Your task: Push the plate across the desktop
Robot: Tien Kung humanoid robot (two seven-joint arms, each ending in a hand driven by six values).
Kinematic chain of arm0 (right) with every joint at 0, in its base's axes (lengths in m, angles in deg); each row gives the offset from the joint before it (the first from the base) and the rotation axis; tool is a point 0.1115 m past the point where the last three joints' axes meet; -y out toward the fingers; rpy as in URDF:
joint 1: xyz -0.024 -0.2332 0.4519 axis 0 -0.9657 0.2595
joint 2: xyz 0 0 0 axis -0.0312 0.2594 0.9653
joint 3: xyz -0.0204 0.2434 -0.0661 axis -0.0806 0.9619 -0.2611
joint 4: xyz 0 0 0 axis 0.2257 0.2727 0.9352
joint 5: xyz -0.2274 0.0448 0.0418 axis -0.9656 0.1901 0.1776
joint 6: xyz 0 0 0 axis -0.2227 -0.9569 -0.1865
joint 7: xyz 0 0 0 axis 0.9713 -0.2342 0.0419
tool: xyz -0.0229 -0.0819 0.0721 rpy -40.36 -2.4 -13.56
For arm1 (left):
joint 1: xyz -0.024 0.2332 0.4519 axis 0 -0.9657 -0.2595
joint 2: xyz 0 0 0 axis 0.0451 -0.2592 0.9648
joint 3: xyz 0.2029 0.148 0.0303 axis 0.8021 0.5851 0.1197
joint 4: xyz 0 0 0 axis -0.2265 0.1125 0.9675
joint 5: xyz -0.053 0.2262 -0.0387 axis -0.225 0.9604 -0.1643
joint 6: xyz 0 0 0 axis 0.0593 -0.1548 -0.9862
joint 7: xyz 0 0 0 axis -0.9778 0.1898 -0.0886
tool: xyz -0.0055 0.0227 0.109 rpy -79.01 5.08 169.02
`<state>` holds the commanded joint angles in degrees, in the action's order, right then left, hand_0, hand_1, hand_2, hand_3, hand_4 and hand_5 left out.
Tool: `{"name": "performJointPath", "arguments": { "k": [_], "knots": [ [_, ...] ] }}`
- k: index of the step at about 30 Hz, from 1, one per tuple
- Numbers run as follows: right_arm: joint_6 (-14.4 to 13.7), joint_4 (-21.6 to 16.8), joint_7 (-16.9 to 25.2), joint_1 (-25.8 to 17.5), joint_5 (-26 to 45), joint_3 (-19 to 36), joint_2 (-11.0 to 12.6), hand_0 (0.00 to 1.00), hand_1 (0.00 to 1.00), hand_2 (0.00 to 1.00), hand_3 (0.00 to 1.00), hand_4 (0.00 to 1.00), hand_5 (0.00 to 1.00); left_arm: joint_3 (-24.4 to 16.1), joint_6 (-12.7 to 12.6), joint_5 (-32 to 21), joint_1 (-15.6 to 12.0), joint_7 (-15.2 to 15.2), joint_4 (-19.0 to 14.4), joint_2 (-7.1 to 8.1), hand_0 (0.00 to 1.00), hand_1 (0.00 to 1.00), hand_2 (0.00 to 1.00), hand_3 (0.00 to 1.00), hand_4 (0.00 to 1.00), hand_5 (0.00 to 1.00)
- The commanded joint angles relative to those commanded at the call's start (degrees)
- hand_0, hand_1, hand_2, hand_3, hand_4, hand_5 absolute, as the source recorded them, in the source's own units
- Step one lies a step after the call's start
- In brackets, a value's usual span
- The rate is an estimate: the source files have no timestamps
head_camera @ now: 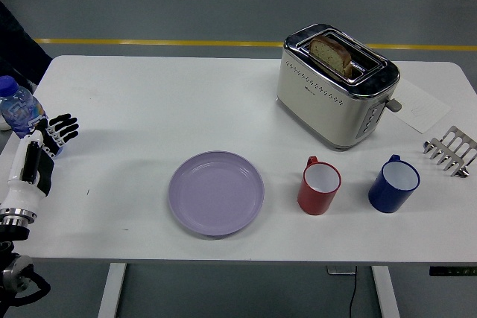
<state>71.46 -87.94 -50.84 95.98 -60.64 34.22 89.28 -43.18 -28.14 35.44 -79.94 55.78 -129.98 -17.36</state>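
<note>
One round lavender plate [215,193] lies flat on the white tabletop [186,102], near the front edge and a little left of centre, with nothing on it and nothing touching it. Just to its right stands a red mug [319,185] with a white interior, its handle turned toward the far side. A blue mug [393,183], also white inside, stands further right, apart from the red one. Behind the two mugs sits a cream and chrome toaster [337,86] set at an angle, with a slice of brown bread [331,55] standing in one slot. A sheet of white paper [421,107] lies to the right of the toaster, and a small metal toast rack [449,150] rests near the right edge.

The robot's left hand [37,153] is at the far left edge of the tabletop, well apart from the plate. Its black fingers [62,127] are spread and hold nothing. A clear plastic bottle with a blue cap and blue label [20,109] stands just beyond the hand; whether the fingertips touch it cannot be told. A person's dark trouser leg [15,46] shows at the upper left.
</note>
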Motion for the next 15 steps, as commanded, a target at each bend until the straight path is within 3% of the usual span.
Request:
{"name": "performJointPath", "arguments": {
  "k": [4,15],
  "knots": [
    [-0.18,0.0,0.13,0.11,-0.49,0.52,0.05,0.655,0.651,0.707,0.61,0.431,0.276,-3.59,1.76,1.15,-0.98,2.53,-0.15,-0.43,0.721,0.718,0.706,0.629,0.429,0.998],
    [-0.59,0.0,0.19,0.41,-1.99,1.69,0.06,0.655,0.652,0.71,0.611,0.436,0.268,-9.3,3.03,3.02,-1.89,5.48,2.35,-0.84,0.726,0.714,0.698,0.632,0.445,0.998]
  ]
}}
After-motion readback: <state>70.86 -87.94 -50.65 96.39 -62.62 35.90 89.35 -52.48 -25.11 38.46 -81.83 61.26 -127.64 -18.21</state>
